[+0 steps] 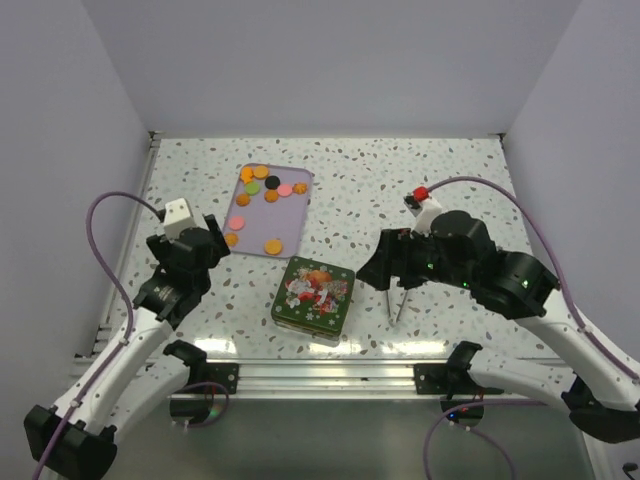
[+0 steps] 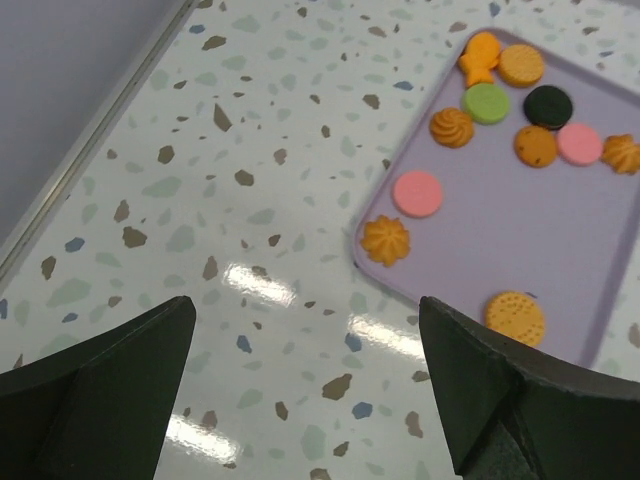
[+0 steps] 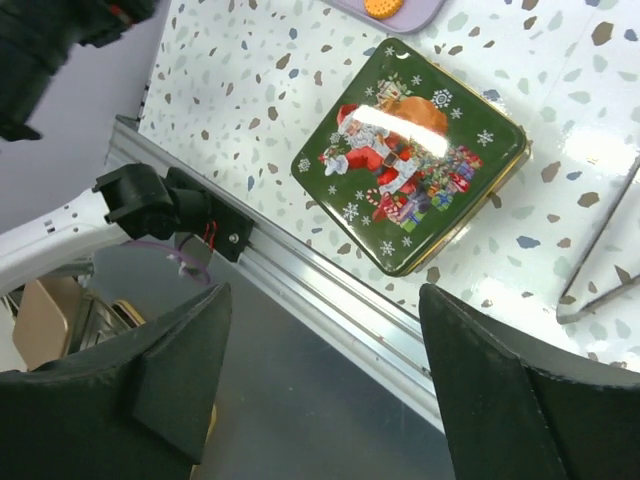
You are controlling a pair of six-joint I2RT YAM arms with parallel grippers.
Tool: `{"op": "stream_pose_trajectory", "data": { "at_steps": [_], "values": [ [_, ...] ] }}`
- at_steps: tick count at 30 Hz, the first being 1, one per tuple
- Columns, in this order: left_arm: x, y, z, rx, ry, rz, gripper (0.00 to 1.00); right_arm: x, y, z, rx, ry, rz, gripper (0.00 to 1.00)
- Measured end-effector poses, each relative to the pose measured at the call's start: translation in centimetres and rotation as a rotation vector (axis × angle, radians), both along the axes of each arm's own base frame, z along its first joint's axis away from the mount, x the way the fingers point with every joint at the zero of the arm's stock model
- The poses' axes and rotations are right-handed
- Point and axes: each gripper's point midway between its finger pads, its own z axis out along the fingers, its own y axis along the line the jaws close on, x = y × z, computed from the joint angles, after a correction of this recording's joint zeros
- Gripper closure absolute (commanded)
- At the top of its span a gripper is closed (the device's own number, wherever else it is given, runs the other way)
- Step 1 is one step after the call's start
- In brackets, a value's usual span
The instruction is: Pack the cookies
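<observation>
Cookies (image 1: 262, 190) scattered on a lilac tray (image 1: 292, 222) toward the far left of the terrazzo counter (image 1: 450, 180): round pink, green, black and golden ones, rosette swirls, one fish-shaped piece. Mostly bunched at the tray's far end, with a plain round biscuit (image 2: 515, 317) alone near the front rim and a rosette (image 2: 386, 240) at the left edge. Green Christmas tin (image 1: 313, 293) with a Santa lid just in front of the tray, close to the counter's near edge, lid on. Metal tongs (image 1: 396, 303) lying flat to the right of the tin, under the right arm.

Left pincer (image 2: 300, 390) spread wide, holding nothing, hovering over bare counter just left of the tray. Right pincer (image 3: 320, 390) also wide and empty, above the counter beside the tin.

Likely light, thin and brittle pieces, apt to snap or crumble under a hard pinch; glazed-looking pink and green ones probably slick. Best taken gently across the edge, one at a time, the isolated front biscuit offering the most room. Tin probably stiff and smooth, lid a snug fit perhaps; grip at the rim or a corner, with the body steadied. Contents of the tin hidden, so no telling how many cookies already inside.
</observation>
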Motion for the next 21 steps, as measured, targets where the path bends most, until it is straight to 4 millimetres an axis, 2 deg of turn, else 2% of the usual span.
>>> {"op": "stream_pose_trajectory", "data": {
  "at_steps": [5, 10, 13, 21],
  "values": [
    [0.4, 2.1, -4.6, 0.159, 0.051, 0.064, 0.0, -0.9, -2.5, 0.7, -0.006, -0.043, -0.037, 0.15],
    [0.9, 4.9, -9.1, 0.186, 0.104, 0.132, 0.0, -1.4, -4.8, 0.7, -0.024, -0.057, -0.101, 0.14],
    [1.0, 6.8, -11.1, 0.185, 0.126, 0.177, 0.0, -2.0, -6.3, 0.6, -0.039, -0.058, -0.132, 0.14],
    [2.8, 7.6, -15.3, 0.217, 0.164, 0.166, 0.0, -3.0, -9.8, 1.1, -0.077, -0.063, -0.222, 0.09]
  ]
}}
